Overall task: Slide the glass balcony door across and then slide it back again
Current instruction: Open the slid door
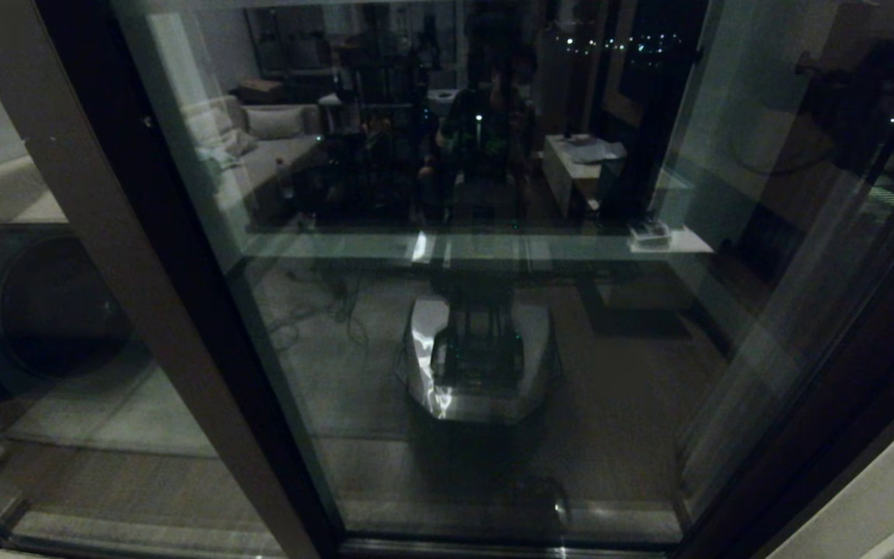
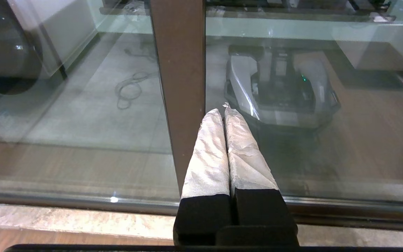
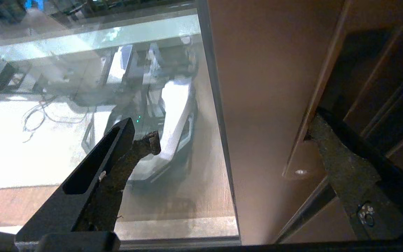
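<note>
The glass balcony door (image 1: 493, 365) fills the head view, its glass mirroring the room and my own base. Neither arm shows there. In the right wrist view its brown stile (image 3: 264, 87) carries a narrow recessed slot (image 3: 322, 87) and a small round lock (image 3: 300, 172). My right gripper (image 3: 233, 129) stands wide open astride that stile, one fingertip (image 3: 315, 127) at the slot's edge, the other over the glass. My left gripper (image 2: 222, 111) is shut and empty, tips beside a plain brown stile (image 2: 178, 87).
A plain brown stile (image 1: 144, 295) slants down the left of the head view, with a dark round washer drum (image 1: 51, 310) behind the glass beyond it. The door's bottom track (image 2: 82, 204) and a stone sill (image 2: 65, 218) run below. A pale wall (image 1: 881, 497) is at the lower right.
</note>
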`<state>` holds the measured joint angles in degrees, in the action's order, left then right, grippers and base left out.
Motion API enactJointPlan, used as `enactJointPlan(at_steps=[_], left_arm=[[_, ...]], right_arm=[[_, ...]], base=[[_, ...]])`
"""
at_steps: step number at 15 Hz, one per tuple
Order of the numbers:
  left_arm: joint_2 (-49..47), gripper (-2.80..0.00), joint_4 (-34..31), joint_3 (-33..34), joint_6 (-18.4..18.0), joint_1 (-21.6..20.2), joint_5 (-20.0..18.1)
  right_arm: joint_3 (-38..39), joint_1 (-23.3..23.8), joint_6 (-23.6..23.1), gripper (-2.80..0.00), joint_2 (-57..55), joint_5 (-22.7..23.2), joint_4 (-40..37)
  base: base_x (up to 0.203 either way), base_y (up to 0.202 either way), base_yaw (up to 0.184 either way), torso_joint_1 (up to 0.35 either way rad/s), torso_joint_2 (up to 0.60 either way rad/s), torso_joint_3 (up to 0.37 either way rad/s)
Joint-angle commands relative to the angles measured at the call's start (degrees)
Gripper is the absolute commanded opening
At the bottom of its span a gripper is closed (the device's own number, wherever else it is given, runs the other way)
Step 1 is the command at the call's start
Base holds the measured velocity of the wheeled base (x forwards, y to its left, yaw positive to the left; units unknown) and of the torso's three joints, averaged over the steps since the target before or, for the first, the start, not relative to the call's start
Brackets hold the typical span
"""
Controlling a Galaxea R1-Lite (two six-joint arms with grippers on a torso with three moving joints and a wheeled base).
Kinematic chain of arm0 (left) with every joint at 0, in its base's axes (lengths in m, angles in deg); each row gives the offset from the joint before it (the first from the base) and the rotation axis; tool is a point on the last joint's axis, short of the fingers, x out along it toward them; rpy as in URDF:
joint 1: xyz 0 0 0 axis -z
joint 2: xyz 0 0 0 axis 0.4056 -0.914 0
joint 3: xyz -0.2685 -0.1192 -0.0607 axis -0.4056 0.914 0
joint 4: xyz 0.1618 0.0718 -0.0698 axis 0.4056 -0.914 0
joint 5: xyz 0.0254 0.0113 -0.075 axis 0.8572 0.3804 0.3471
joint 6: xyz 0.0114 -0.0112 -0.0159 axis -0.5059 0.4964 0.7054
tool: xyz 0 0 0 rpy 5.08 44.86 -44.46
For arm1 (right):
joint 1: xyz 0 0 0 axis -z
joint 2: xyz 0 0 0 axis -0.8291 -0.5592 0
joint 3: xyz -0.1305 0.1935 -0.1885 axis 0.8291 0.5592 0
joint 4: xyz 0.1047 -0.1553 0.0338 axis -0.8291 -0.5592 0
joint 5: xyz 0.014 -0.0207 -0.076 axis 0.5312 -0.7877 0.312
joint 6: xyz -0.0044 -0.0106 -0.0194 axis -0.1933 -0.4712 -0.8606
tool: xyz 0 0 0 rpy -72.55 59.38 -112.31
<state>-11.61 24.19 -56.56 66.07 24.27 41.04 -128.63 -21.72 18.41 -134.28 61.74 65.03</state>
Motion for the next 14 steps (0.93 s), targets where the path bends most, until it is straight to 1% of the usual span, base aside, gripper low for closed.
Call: enactJointPlan(at_steps=[1,11,14], left_arm=[[0.01,-2.8,0.01,0.09,0.05,0.01,0.01],[0.01,-2.8,0.01,0.09,0.05,0.01,0.0],[0.01,-2.8,0.01,0.09,0.05,0.01,0.01]], right_arm=[[0.43,-0.24,-0.02,0.0,0.76,0.51,0.22],[2.34,-1.84,-0.11,0.0,2.34,0.43,0.76],[3.82,-2.99,-0.19,0.0,3.87,0.51,0.76]], base=[[0.0,0.0,0.0,0.0,0.0,0.0],[0.0,0.0,0.0,0.0,0.0,0.0],[0.0,0.0,0.0,0.0,0.0,0.0]])
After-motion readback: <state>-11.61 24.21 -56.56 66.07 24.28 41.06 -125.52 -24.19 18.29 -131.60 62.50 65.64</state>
